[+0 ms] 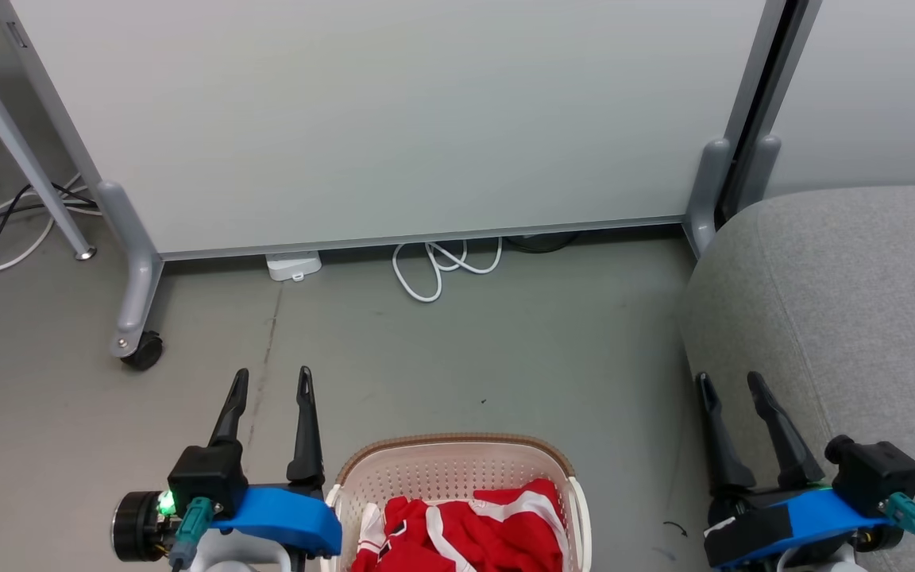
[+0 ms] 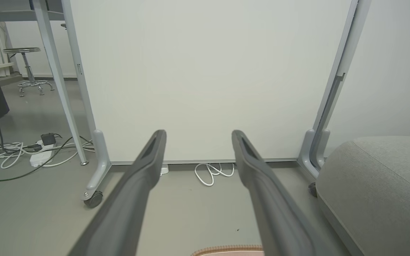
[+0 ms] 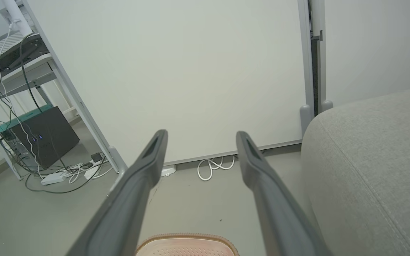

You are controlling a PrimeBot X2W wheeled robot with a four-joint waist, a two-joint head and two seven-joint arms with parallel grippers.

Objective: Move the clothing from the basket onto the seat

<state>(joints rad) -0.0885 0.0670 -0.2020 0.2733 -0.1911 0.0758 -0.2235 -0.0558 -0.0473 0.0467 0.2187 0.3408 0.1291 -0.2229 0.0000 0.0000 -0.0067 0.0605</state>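
Note:
The cream basket (image 1: 457, 461) with its brown rim stands on the floor at the bottom centre of the head view, between my two arms. Red clothing (image 1: 469, 532) with white stripes lies bunched inside it. The light-grey seat (image 1: 847, 310) fills the right side, also visible as the seat (image 2: 379, 185) and the seat (image 3: 372, 163). My left gripper (image 1: 273, 380) hangs open to the left of the basket, empty. My right gripper (image 1: 731, 381) is open over the seat's front-left edge, empty. The basket rim (image 2: 228, 250) and basket rim (image 3: 187, 240) peek in at the wrist views' bottom edges.
A white wheeled partition panel (image 1: 394, 119) stands straight ahead, its castor foot (image 1: 140, 345) at the left. A coiled white cable (image 1: 442, 266) and a small white box (image 1: 293, 264) lie at its base. Power strips and cables (image 2: 30, 153) clutter the far left floor.

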